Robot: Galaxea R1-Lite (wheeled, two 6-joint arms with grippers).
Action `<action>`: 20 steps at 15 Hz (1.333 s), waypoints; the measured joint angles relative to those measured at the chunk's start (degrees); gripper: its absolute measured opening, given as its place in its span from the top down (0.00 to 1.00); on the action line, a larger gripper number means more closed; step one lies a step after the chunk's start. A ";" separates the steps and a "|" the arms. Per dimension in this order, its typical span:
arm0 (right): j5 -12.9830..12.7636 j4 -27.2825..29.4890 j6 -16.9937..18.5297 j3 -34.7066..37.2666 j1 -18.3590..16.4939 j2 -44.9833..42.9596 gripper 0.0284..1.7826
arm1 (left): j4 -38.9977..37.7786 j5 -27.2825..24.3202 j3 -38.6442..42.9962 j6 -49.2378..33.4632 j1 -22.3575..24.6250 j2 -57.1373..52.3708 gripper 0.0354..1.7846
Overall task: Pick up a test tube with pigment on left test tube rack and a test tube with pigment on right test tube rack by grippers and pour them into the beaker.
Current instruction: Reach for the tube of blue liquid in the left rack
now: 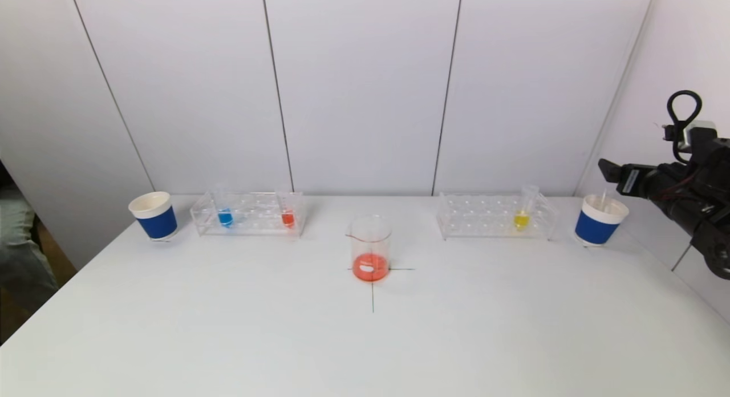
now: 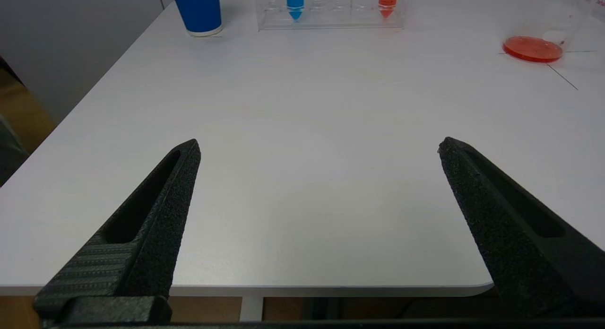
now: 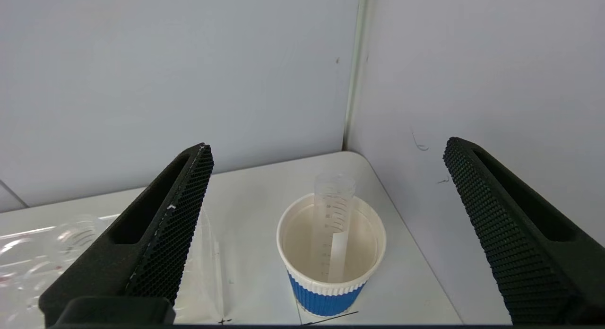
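Observation:
The left rack (image 1: 248, 213) holds a blue-pigment tube (image 1: 225, 217) and a red-pigment tube (image 1: 288, 217). The right rack (image 1: 495, 216) holds one yellow-pigment tube (image 1: 521, 217). Between them stands the glass beaker (image 1: 370, 247) with orange-red liquid in its bottom. My right gripper (image 3: 329, 144) hangs open above the right blue cup (image 3: 331, 291), where an empty graduated tube (image 3: 333, 211) stands; its arm (image 1: 684, 186) shows at the far right. My left gripper (image 2: 320, 142) is open and empty over the table's near left edge, far from the left rack (image 2: 331, 12) and beaker (image 2: 532, 48).
A second blue paper cup (image 1: 154, 215) stands left of the left rack. A black cross mark (image 1: 373, 288) lies under and in front of the beaker. White wall panels close off the back and the right side, near the right cup (image 1: 599, 221).

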 joint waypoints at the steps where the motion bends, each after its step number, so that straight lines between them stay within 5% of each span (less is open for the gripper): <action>1: 0.38 0.04 0.17 1.15 0.04 -2.27 0.01 | 0.00 0.00 0.00 0.00 0.00 0.00 0.01; 20: 1.38 11.47 5.61 18.90 14.47 -46.34 0.01 | 0.00 0.00 0.00 0.00 0.00 0.00 0.01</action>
